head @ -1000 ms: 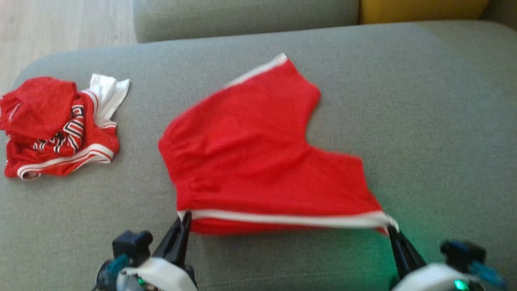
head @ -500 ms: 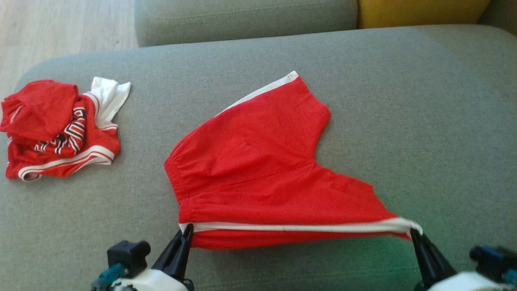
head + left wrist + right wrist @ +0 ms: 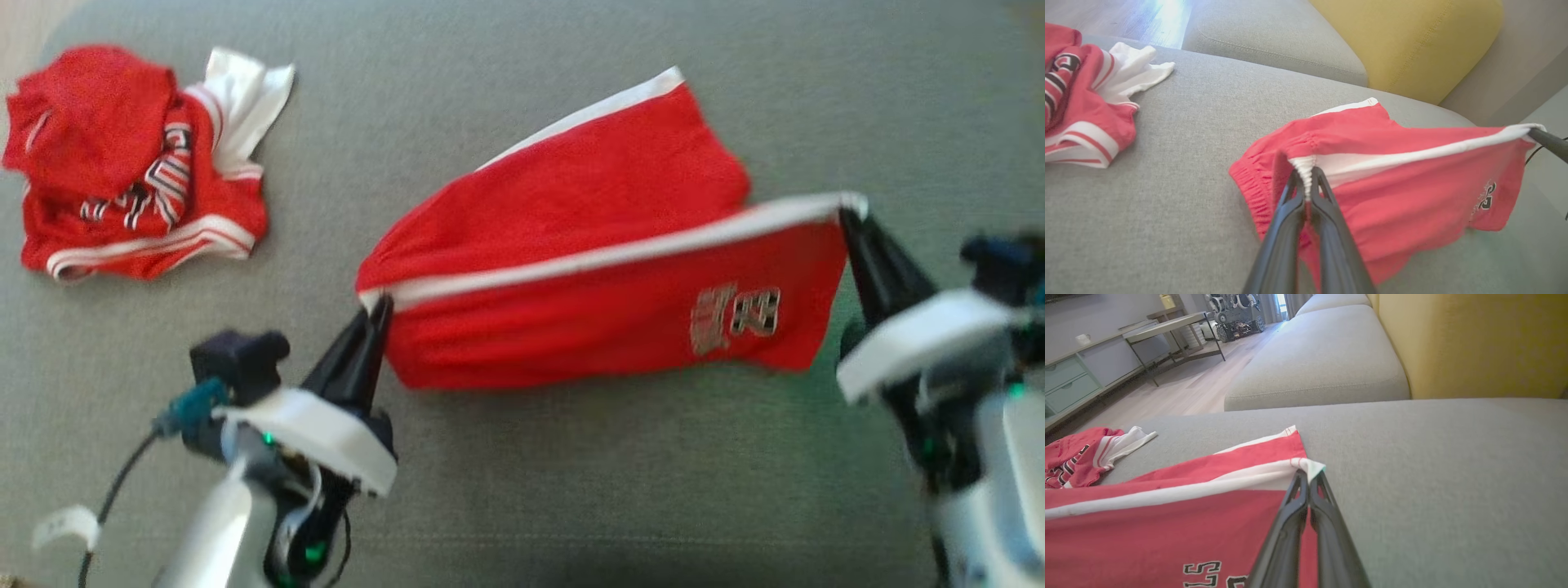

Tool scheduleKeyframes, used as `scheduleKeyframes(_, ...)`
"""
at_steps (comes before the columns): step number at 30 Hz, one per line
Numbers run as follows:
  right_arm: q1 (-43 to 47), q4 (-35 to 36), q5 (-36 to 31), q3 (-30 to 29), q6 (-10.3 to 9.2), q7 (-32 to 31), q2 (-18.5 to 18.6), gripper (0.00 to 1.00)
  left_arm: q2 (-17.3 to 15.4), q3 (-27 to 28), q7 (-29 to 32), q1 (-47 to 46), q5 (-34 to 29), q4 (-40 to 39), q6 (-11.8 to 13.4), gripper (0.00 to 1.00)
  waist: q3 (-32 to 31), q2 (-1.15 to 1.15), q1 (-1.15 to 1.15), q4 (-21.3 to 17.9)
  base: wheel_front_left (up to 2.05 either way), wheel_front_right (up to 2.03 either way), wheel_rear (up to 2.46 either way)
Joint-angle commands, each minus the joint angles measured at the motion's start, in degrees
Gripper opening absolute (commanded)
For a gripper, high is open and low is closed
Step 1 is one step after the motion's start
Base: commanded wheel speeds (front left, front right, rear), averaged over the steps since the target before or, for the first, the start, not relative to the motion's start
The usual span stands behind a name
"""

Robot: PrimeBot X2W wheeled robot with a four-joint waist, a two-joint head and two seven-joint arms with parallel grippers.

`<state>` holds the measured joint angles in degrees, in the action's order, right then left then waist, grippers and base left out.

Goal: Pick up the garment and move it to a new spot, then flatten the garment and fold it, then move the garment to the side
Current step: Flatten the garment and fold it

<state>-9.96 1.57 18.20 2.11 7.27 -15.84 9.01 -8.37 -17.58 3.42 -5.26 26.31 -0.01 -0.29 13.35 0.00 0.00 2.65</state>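
Firmly, my left gripper (image 3: 379, 305) and right gripper (image 3: 846, 214) pinch the red mesh shorts (image 3: 588, 327) by their white stripe (image 3: 612, 250), stretched between them for folding.

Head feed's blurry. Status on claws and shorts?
Left claw shut on shorts, waistband end. Right claw shut on hem corner. Striped edge taut, far leg on cushion. Jersey pile well clear.

The left tool (image 3: 1308, 179) clamps the red shorts (image 3: 1404, 204) by the white stripe (elastic bunched); a crumpled jersey (image 3: 1084, 110) lies well to its left.
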Motion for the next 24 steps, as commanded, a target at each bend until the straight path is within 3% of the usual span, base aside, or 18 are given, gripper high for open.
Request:
scheduleKeyframes(1, -5.0, -0.2, 1.2, 2.2, 0.22, 0.2, 1.8, 0.0, -0.1, 2.5, -0.3, -3.5, 0.3, -0.9, -0.6, 0.0, 3.3, 0.0, 0.0, 2.8, 0.0, 0.0, 0.0)
scheduleKeyframes(12, -27.4, -21.5, 7.8, 12.0, 0.22, 5.3, 6.9, 0.0, 2.4, 0.8, -2.6, -15.7, 0.7, 8.3, -2.8, 0.0, 9.4, 0.0, 0.0, 6.4, 0.0, 0.0, 0.0)
scheduleKeyframes(24, -40.0, -38.7, 11.8, 20.4, 0.22, 12.4, 8.3, 0.0, 4.1, -0.7, -6.0, -24.7, 1.7, 18.9, -4.0, 0.0, 12.0, 0.0, 0.0, 7.6, 0.0, 0.0, 0.0)
